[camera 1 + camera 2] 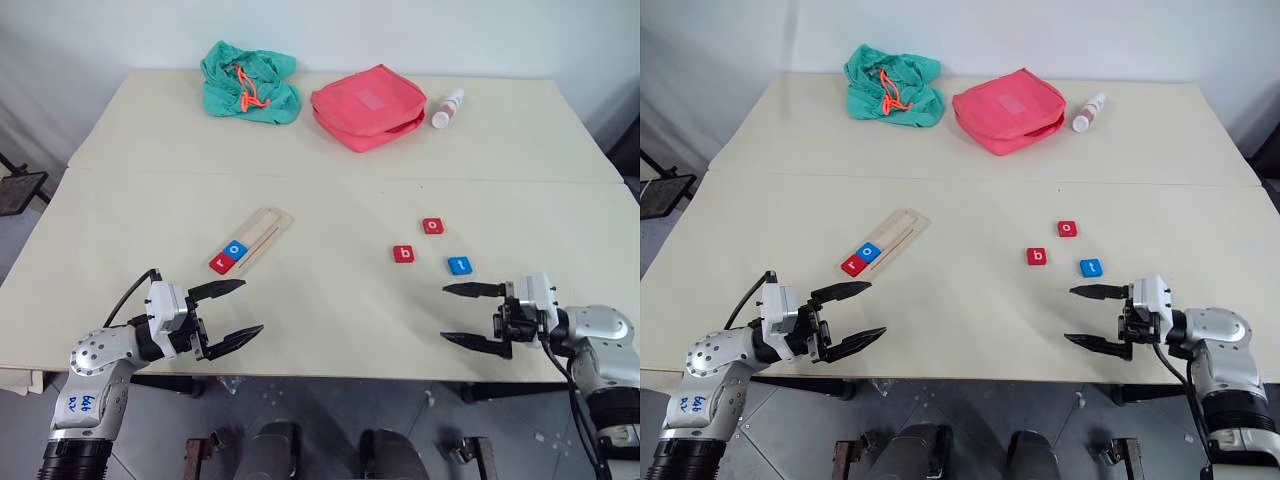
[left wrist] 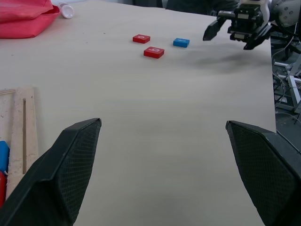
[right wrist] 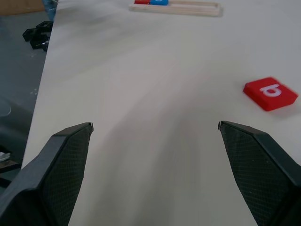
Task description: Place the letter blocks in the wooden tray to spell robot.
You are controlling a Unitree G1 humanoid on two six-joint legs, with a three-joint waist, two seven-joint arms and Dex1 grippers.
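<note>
Progress: two of five letter blocks are seated. The wooden tray (image 1: 253,240) lies diagonally on the near-left part of the table (image 1: 330,310). At its near end sit the red "r" block (image 1: 220,263) and the blue "o" block (image 1: 236,248), touching each other, in order. The rest of the groove is bare.

Left to do: three blocks, loose on the table right of centre, well apart from the tray. Red "b" block (image 1: 403,254), red "o" block (image 1: 433,226) beyond it, blue "t" block (image 1: 459,265) nearest the right arm. Judged next in sequence: "b", then "o", then "t".

Left gripper (image 1: 228,314): fingers spread wide, nothing between them, hovering over the near table edge, near the tray's filled end. Right gripper (image 1: 470,313): likewise wide open and empty, near the front edge, just short of the "t" block.

Readable writing: white lowercase letters on the blocks; in the right wrist view the "b" appears inverted. Handwritten blue marks on the left forearm, not legible.

Far side of table: green cloth bag (image 1: 250,82) with orange cord, pink pouch (image 1: 367,106), small white bottle (image 1: 447,108); label too small to read.
</note>
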